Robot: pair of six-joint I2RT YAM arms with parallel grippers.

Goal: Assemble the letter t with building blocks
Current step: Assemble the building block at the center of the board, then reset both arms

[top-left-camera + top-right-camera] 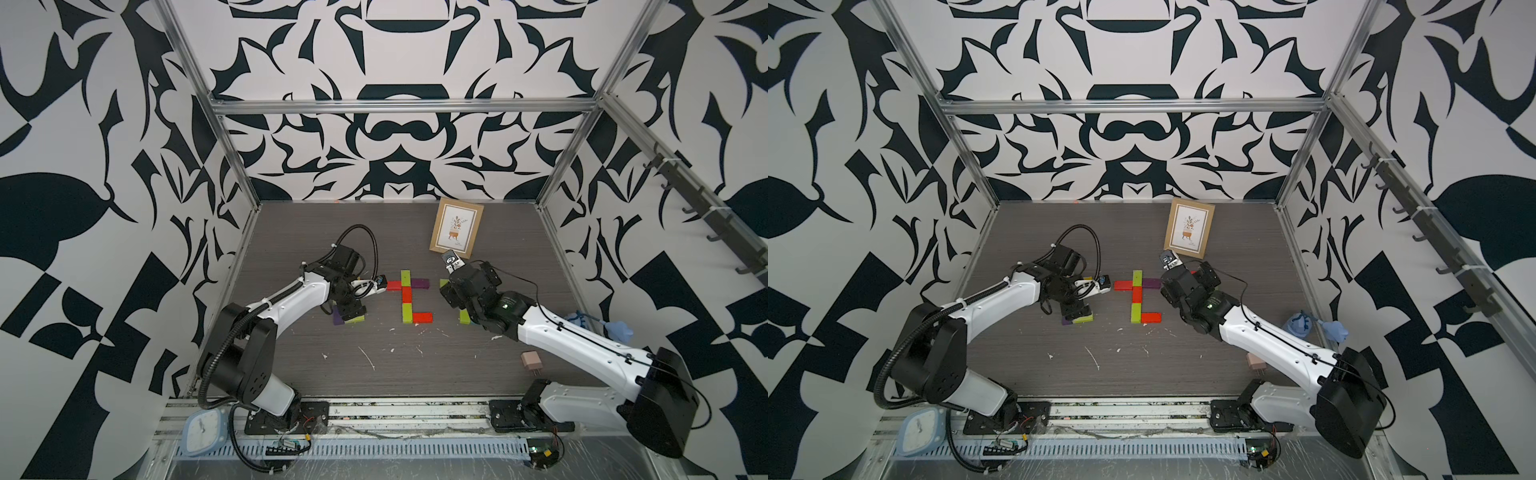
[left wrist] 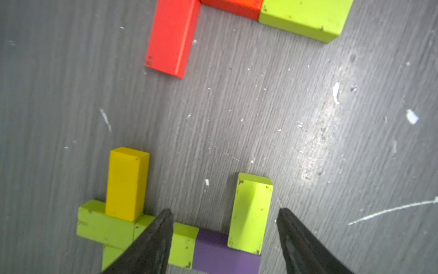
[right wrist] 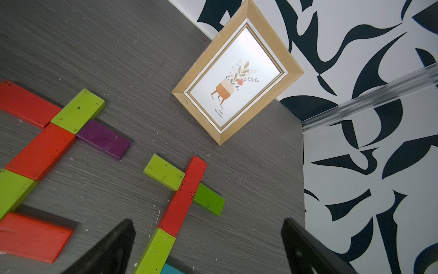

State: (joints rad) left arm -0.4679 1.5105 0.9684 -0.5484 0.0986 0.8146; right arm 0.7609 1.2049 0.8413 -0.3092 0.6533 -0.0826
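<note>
The building blocks (image 1: 406,296) are forming a t on the table (image 1: 332,232); the left gripper (image 1: 381,286), open and empty, is hovering beside a purple block, leaving it free; the right gripper (image 3: 208,221) is standing wide open, empty.

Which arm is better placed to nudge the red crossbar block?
Likely left: open left fingers sit nearer that flat red block; the right fingers are farther, by the wooden picture frame.
</note>
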